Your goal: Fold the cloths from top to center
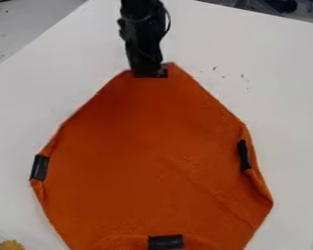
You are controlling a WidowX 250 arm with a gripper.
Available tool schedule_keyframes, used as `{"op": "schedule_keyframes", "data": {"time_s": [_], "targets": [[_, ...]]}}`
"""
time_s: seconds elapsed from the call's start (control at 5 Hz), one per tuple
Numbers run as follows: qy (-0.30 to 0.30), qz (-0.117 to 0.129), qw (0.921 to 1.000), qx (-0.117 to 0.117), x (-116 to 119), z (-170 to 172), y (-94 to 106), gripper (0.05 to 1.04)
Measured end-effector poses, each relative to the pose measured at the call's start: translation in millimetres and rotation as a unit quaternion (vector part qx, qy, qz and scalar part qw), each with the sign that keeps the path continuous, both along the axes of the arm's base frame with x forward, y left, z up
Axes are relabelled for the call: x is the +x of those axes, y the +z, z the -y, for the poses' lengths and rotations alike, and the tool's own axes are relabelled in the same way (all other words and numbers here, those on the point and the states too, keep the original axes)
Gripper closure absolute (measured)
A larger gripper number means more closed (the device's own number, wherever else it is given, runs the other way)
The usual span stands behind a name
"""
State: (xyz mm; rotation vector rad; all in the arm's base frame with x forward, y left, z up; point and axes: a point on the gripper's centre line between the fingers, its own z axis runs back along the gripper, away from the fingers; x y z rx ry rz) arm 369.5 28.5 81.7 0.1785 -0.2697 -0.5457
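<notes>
While the orange cloth [139, 156] lies on the white tabletop [283, 97], the claw [150, 74] is at the cloth's top edge. I cannot tell whether it grips.

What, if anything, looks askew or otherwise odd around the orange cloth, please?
Two small things: the orange cloth curls in unevenly at the picture's right, by a black strip, so that edge looks rumpled; and a few dark specks mar the white table beyond it.
</notes>
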Motion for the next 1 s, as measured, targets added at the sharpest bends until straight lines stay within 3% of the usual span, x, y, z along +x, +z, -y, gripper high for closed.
{"op": "schedule_keyframes", "data": {"time_s": [0.2,0.4,0.6,0.8,1.0], "targets": [[0.022,0.018,0.9995,0.013,-29,18,13.4,1.022],[0.05,0.01,0.998,-0.037,-76,36,-4.4,1.022],[0.043,0.015,0.9964,-0.072,-110,49,-25.6,0.998],[0.037,0.021,0.9953,-0.087,-129,54,-33.8,0.837],[0.025,0.019,0.9957,-0.087,-131,56,-31.3,0.562]]}}
